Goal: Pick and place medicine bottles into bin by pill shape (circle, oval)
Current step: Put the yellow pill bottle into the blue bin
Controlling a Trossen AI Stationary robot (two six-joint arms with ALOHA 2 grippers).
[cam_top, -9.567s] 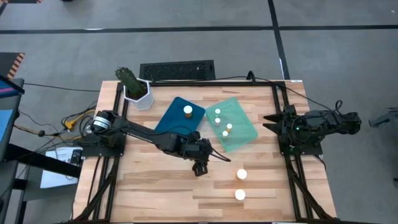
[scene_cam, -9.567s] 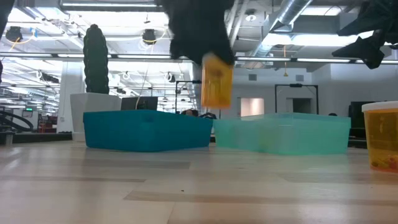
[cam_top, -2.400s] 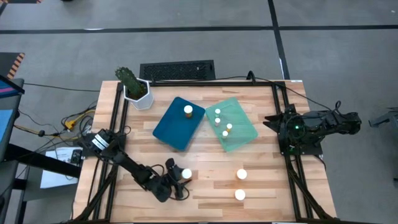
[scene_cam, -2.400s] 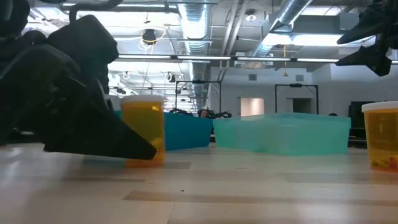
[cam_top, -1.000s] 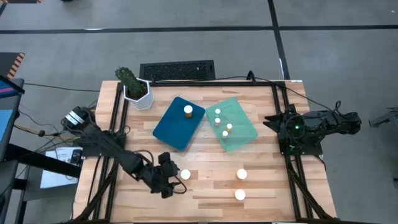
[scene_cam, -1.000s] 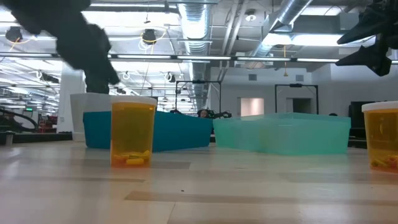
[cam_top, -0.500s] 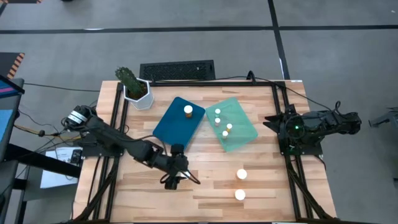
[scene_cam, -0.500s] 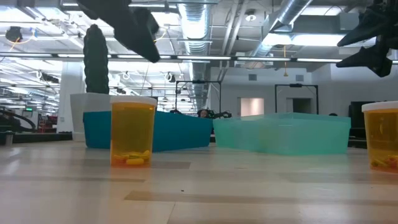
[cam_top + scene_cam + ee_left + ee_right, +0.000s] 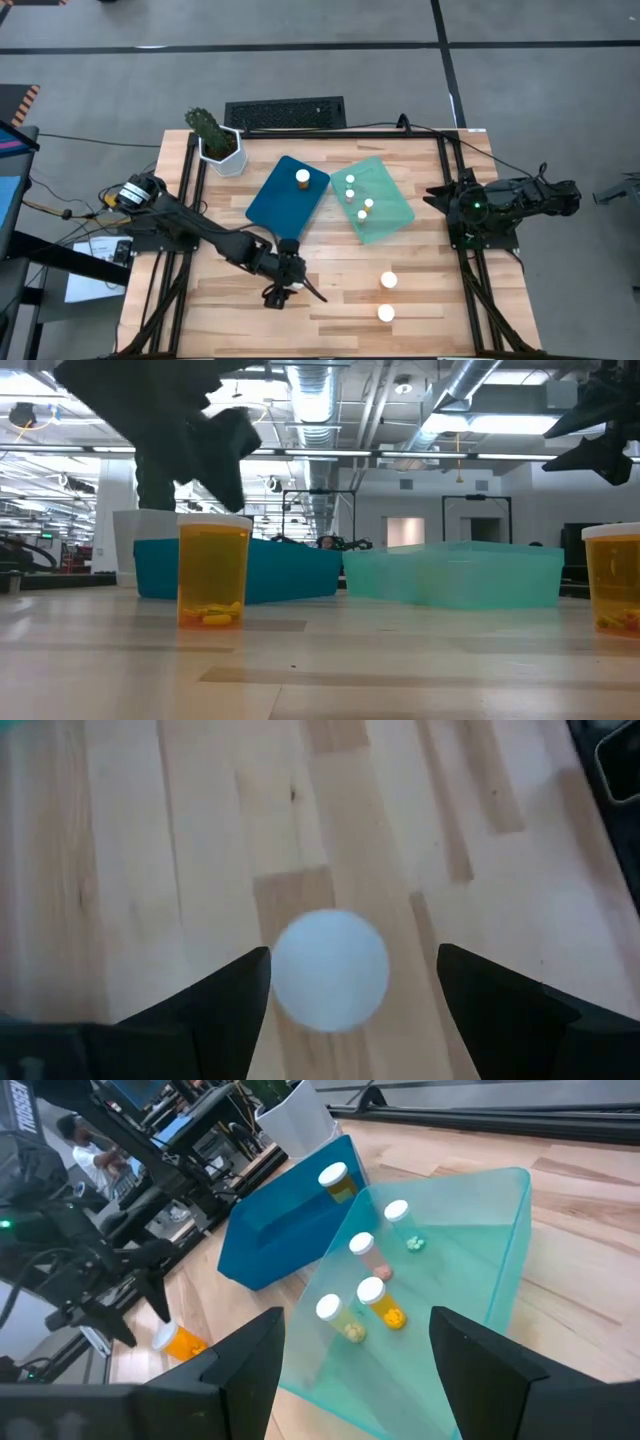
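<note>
Two trays on pale wood table (image 9: 420, 300), open-ceiling workroom behind.
Left gripper (image 9: 283, 285), jaws spread, above bottle (image 9: 212, 572) standing near blue tray (image 9: 290, 197); green tray (image 9: 372, 199) holds four bottles; right gripper (image 9: 441, 197) parked at table edge, jaws spread.

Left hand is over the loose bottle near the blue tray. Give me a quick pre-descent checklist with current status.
1. Left hand open: ok.
2. Bottle upright on the table: ok.
3. White cap lined up between the fingers: ok.
4. Hand apart from the bottle, above it: ok.
5. Pill shape readable: cannot tell; only yellow pills at the bottom.
6. Right hand parked at the table's right edge, clear: ok.
</note>
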